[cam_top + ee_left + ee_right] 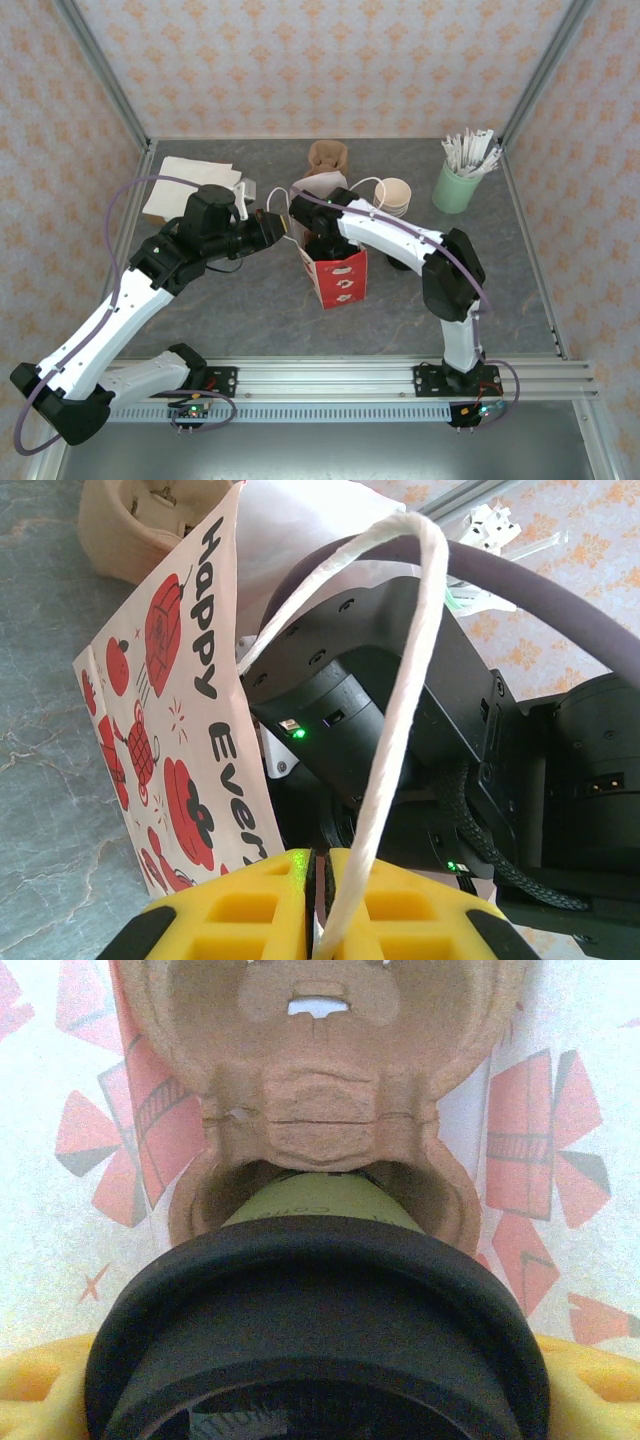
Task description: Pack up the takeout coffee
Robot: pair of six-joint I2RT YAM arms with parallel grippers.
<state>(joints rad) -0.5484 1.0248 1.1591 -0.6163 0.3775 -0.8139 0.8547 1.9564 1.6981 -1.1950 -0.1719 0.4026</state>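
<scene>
Clasping wide the lid (320,1300) of the cup (320,1205), right gripper (318,1400) is risking popping it off against the carrier (320,1120); left gripper (318,880) is pinching shut on the bag handle (400,710).

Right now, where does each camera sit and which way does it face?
Top: above and behind the bases, looking down on table, bag; left arm and right arm show.
Left wrist: beside the bag, facing its printed side; left fingers pinch the handle, right arm beyond.
Right wrist: down in the bag, facing carrier and cup; right fingers flank the cup.
Shared: top and left wrist both show bag and right arm.
</scene>
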